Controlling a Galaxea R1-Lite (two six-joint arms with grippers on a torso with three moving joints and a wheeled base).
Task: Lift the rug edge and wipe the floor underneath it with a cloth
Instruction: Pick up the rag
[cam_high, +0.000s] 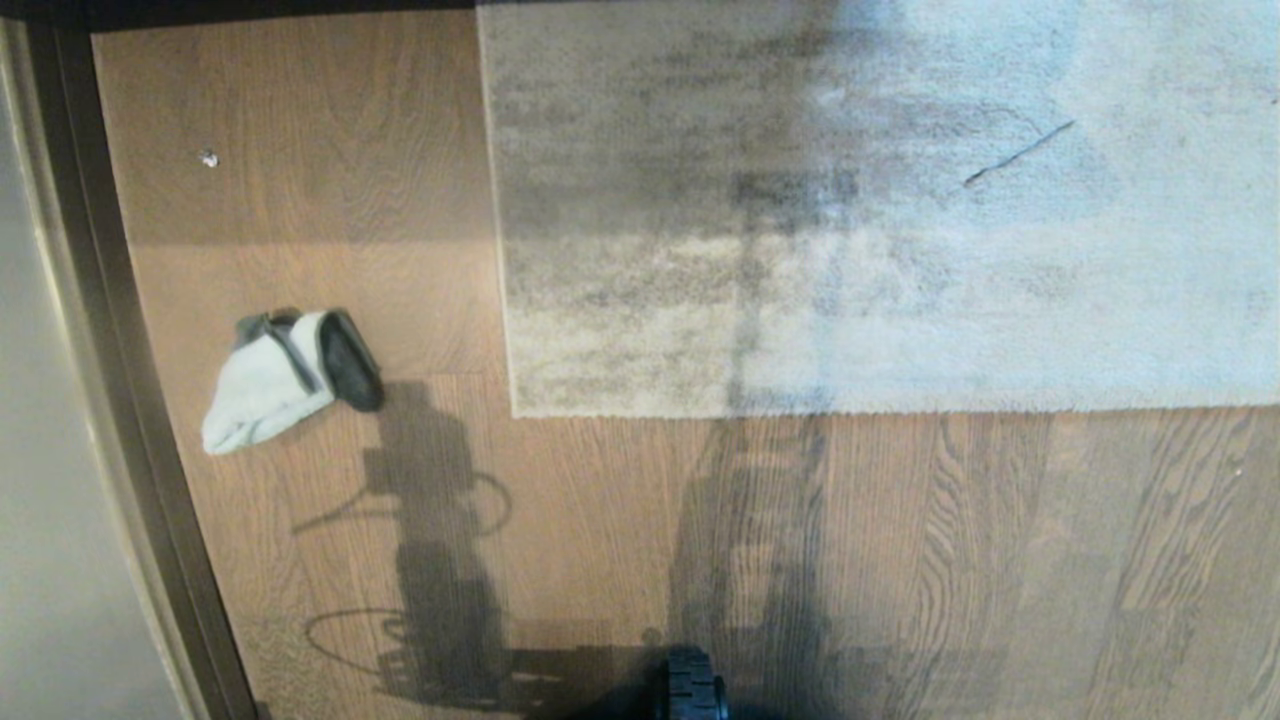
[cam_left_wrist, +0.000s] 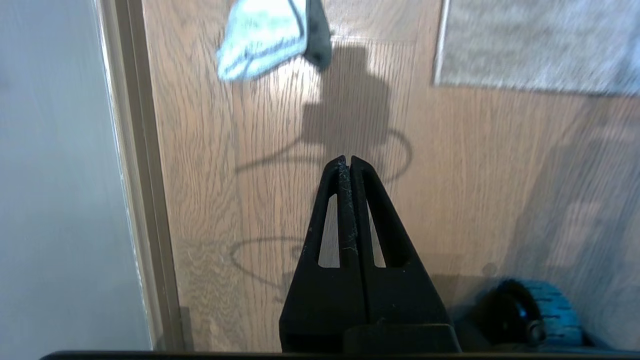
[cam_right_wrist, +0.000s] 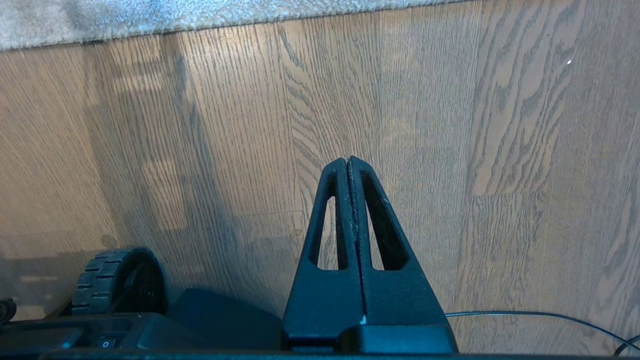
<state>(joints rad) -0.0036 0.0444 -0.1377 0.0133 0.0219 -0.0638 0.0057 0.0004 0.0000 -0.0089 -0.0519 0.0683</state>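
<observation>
- While both arms hang over the floor (cam_high: 640, 520), the left gripper (cam_left_wrist: 348, 161) is clenched on nothing, and the right gripper (cam_right_wrist: 348, 161) likewise.
- Cloth (cam_high: 285, 375): crumpled at centre-left of the head view, near the baseboard (cam_high: 120, 400).
- Rug edge (cam_high: 800, 410): flat across mid-frame, corner apart from the cloth.

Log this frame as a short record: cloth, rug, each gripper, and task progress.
cloth: crumpled on the floor, left of the rug, near the baseboard, untouched
rug edge: flat on the floor, corner not lifted
left gripper: fingers shut, empty, above bare floor, short of the cloth
right gripper: fingers shut, empty, above bare floor, short of the rug
progress: nothing picked up or lifted yet
</observation>
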